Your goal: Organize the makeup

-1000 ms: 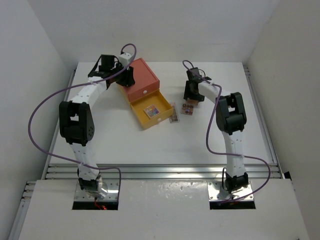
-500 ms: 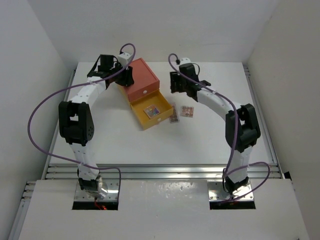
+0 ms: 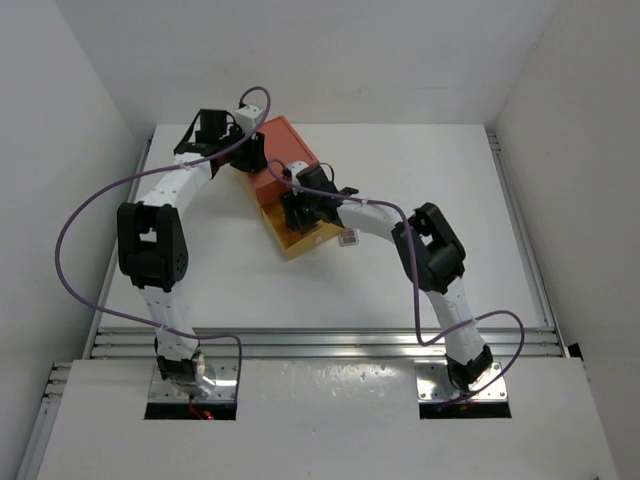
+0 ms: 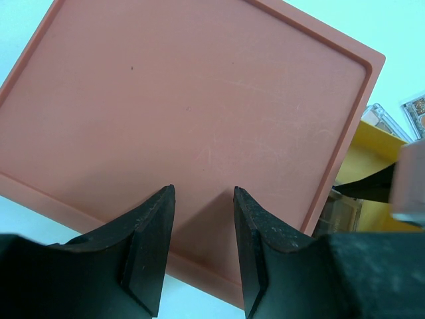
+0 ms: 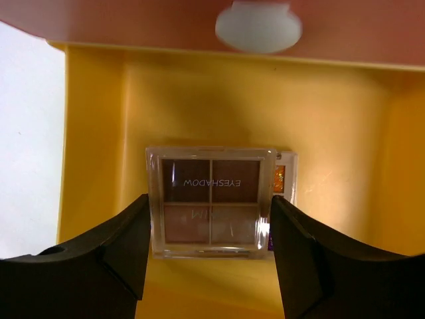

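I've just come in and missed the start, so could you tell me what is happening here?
The right gripper holds a brown eyeshadow palette by its sides, low inside the open yellow drawer, over a second palette lying there. The left gripper sits over the orange box, jaws apart, empty. A third palette lies on the table beside the drawer.

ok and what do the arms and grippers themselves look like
Both the left arm and right arm have white links with chunky black joint housings, and a purple cable loops loosely along each. The left gripper and right gripper carry plain matte black fingers, wedge-shaped and tapering, with no visible markings.
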Robot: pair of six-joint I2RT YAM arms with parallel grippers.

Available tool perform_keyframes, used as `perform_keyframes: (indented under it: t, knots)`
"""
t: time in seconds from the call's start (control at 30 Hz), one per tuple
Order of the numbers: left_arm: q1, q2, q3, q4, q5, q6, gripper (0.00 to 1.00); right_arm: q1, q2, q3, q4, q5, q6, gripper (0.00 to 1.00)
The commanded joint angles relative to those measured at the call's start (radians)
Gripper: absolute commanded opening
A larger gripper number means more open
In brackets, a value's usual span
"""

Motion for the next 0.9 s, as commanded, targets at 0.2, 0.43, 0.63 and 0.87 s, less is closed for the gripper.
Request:
perform_keyframes:
  t: [0.2,0.43,0.63,0.87]
  knots:
    - [0.029,0.052,-0.02,-0.152,-0.066,0.013,0.47,0.003,-0.083,0.085,0.007,-0.048,-0.021,0.87]
    - [0.061,0.061,-0.04,-0.152,-0.095,0.045,0.47,-0.026,-0.251,-0.005,0.045,0.055,0.005,0.93]
    - [0.092,0.061,-0.049,-0.152,-0.12,0.09,0.47,-0.198,-0.32,-0.15,-0.108,0.287,0.201,0.93]
    - [0.11,0.061,-0.049,-0.152,-0.12,0.108,0.47,-0.258,-0.217,-0.134,-0.281,0.345,0.264,0.96]
